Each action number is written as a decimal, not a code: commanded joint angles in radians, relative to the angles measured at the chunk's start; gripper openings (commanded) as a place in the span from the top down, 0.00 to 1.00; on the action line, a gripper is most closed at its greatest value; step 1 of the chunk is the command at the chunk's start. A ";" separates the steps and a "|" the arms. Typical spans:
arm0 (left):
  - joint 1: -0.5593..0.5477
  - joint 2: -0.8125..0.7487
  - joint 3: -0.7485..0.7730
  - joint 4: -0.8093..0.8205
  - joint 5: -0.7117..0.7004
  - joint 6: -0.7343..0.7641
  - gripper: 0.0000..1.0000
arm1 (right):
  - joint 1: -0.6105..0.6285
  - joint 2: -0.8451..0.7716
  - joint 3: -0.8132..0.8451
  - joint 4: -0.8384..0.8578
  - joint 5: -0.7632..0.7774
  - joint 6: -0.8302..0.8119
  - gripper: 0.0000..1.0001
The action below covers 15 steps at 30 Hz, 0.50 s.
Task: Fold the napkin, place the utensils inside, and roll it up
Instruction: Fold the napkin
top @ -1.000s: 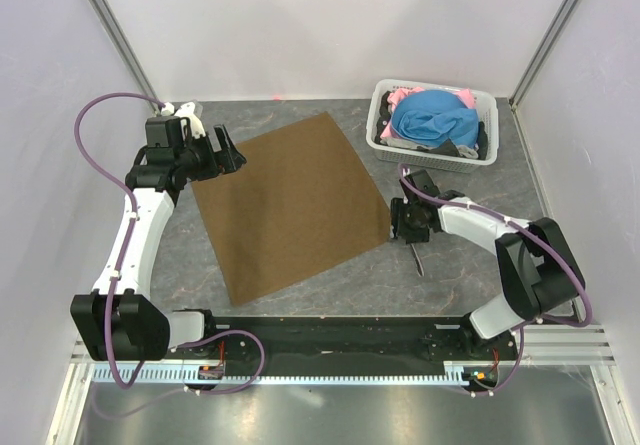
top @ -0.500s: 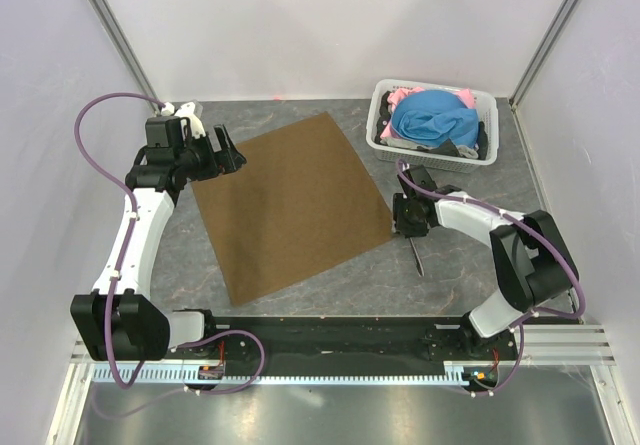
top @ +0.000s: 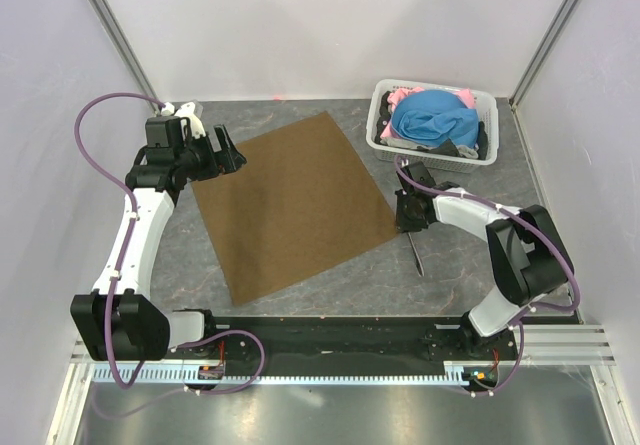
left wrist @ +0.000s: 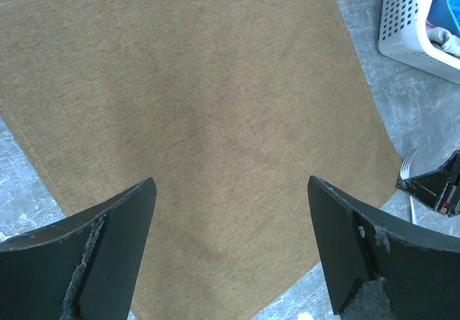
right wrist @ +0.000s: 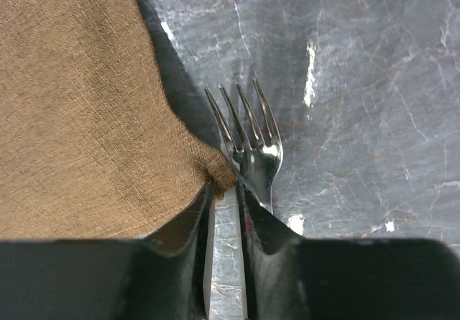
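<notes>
Right gripper (right wrist: 224,190): jaws drawn nearly together at the right-hand corner of the napkin (top: 295,205). The right wrist view shows the cloth puckered between the tips, so it appears pinched, though a thin slit of table (top: 330,283) shows lower between the fingers. The overhead view hides this contact under the wrist. The fork (right wrist: 253,151) lies flat just beyond the jaws, against the outer finger, tines pointing away; overhead, its handle runs out behind the gripper. Left gripper (top: 228,155): jaws spread wide, grasping nothing, above the napkin's far-left edge. The left wrist view shows smooth, flat cloth between and ahead of its fingers. The napkin's edges run straight, with bare table on every side. A basket (top: 450,160) of clothes stands beyond the right jaws, apart from the cloth.
</notes>
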 commanded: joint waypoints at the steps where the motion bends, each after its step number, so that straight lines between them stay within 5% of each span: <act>1: 0.004 -0.027 0.000 0.042 0.018 0.035 0.07 | -0.004 0.060 0.005 0.032 0.021 -0.024 0.85; 6: 0.004 -0.027 0.001 0.042 0.018 0.034 0.07 | -0.004 0.048 0.010 0.029 0.030 -0.027 0.99; 15: 0.004 -0.024 0.003 0.042 0.024 0.029 0.07 | -0.036 -0.095 0.042 -0.062 0.134 -0.056 1.00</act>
